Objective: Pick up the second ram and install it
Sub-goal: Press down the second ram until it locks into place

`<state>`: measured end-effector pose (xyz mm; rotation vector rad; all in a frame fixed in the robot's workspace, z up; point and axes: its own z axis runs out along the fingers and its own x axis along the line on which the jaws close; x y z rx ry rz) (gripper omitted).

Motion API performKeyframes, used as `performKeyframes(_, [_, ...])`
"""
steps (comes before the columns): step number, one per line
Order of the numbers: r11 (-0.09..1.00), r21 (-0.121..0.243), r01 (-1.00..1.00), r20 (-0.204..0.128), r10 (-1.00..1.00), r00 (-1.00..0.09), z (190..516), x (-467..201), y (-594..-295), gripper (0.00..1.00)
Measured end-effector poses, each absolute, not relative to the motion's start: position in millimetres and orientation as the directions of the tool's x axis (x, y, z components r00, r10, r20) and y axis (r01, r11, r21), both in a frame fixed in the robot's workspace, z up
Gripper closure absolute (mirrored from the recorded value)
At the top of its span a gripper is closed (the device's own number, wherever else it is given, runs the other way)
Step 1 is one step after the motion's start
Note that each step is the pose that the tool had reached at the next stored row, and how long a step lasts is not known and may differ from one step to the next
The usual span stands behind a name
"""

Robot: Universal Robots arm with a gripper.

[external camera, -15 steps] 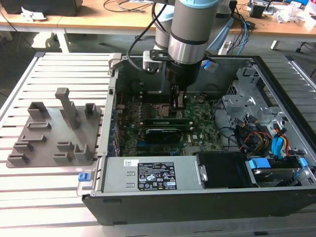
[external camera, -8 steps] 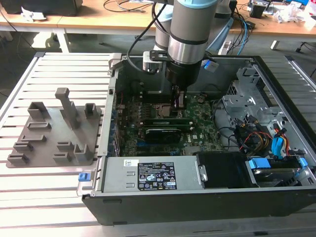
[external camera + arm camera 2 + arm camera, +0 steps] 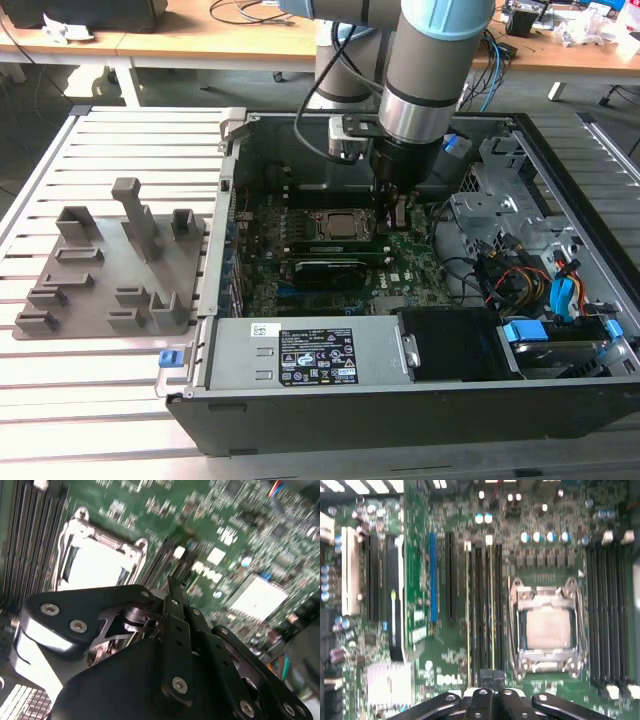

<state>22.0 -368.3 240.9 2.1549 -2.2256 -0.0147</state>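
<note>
**Inside the case: gripper at the memory slots**

Broadly, one slatted metal table (image 3: 100, 400) carries one open computer case (image 3: 380, 415) and one grey fixture plate (image 3: 100, 290) with upright blocks, at the exterior view's left. One robot arm (image 3: 430, 60) reaches down into the case over the green motherboard (image 3: 410, 260). In the first wrist view, one processor socket (image 3: 547, 625) sits between two banks of four memory slots each (image 3: 482, 605) (image 3: 607, 605). The second ram (image 3: 492, 605) appears as a thin pale-edged stick standing edge-on in the nearer bank. The gripper (image 3: 492, 676) hangs over that stick's end, jaws drawn together; whether they pinch the stick, I cannot tell.
</note>
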Motion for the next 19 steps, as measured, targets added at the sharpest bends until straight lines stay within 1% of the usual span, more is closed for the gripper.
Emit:
performKeyframes(5, [0.032, 0.039, -0.999, 0.025, -0.999, -0.031, 230, 25, -368, 0.89])
performKeyframes(10, [0.032, 0.032, -0.999, 0.024, -0.999, -0.031, 235, 18, -368, 0.89])
performKeyframes(14, [0.032, 0.03, -0.999, 0.021, -0.999, -0.032, 235, 2, -368, 0.89])
performKeyframes(19, [0.032, 0.026, -0.999, 0.019, -0.999, -0.032, 235, -39, -368, 0.89])
